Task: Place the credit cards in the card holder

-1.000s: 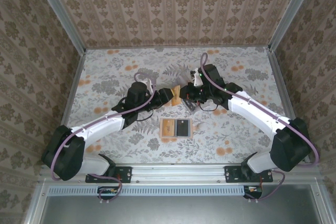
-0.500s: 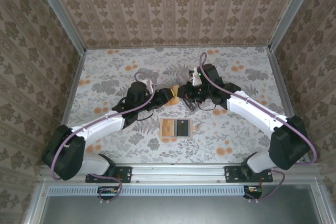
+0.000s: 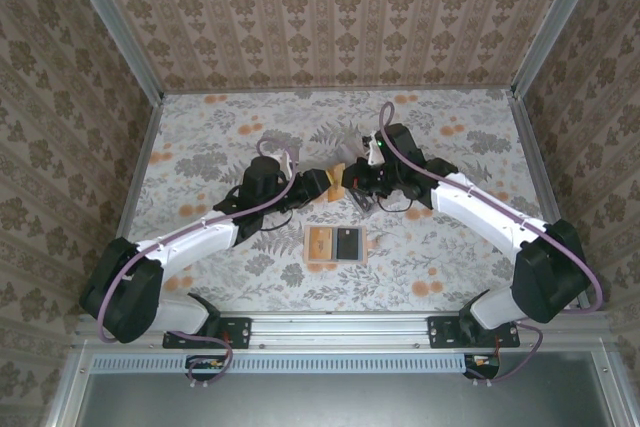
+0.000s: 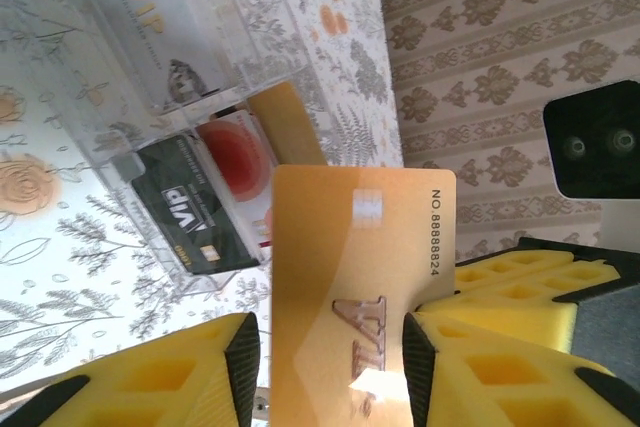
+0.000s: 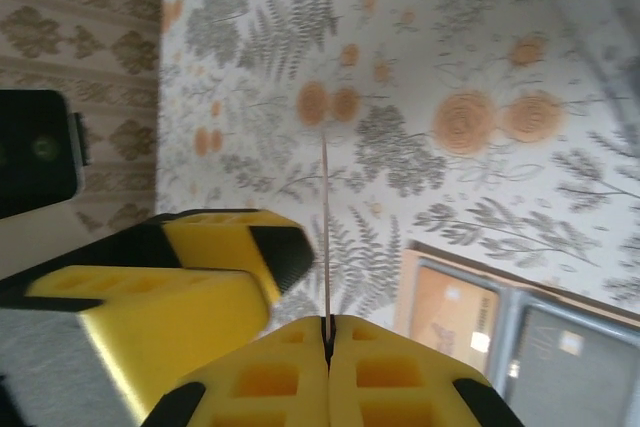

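Where the arms meet: a gold card [image 3: 335, 179] is held up off the table [image 3: 220, 137], just left of the tray [image 3: 336, 264].
Right fingers [image 5: 390, 372]: closed tight on the gold card, pinching its two faces. In the right wrist view the card is edge-on, a thin line rising from between them.
Left fingers [image 4: 140, 382]: about half apart, one on each side of the card. A slit of background shows beside one of them, so they seem to flank it rather than clamp it; I cannot tell for sure.
Card face: towards the left wrist camera, with a number along one edge, a pale chip and raised "VIP" letters.
Tray: clear plastic, flat on the table, near its middle.
In the tray: a dark card [image 4: 185, 217] marked VIP and a red card [image 4: 235, 152], side by side.
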Controlling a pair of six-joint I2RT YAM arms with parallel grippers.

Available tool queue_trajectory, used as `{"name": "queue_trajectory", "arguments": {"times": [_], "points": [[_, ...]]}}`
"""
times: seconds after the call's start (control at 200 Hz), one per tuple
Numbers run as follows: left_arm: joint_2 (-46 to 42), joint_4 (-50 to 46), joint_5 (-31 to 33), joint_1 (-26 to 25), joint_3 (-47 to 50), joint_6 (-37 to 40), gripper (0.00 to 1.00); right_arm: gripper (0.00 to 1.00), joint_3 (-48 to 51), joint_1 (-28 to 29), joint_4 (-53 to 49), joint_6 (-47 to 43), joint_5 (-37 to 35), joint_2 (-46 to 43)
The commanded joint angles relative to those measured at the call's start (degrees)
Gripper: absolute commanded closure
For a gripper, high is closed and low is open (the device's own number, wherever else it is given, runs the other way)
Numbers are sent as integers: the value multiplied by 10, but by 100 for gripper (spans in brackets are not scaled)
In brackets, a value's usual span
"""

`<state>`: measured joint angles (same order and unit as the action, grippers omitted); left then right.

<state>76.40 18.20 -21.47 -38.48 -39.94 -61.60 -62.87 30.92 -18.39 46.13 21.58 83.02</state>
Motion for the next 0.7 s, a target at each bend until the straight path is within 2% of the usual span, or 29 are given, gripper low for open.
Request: {"name": "queue_trajectory", "arguments": {"times": [0.0,0.085,0.225,0.405,0.695], "points": [[-20,-83,31,3,14,31,49,93,25,3,-91,-28,-91,-29],[-30,-143,54,2,24,54,45,93,52,15,-121,-33,-138,-48],[-38,-208,78,-6,44,83,44,93,120,42,-105,-7,-163,-66],[-38,-233,86,-18,64,92,44,93,177,69,-49,23,-170,-69],[-6,-239,97,-38,58,104,45,93,197,83,-14,30,-177,-46]]}}
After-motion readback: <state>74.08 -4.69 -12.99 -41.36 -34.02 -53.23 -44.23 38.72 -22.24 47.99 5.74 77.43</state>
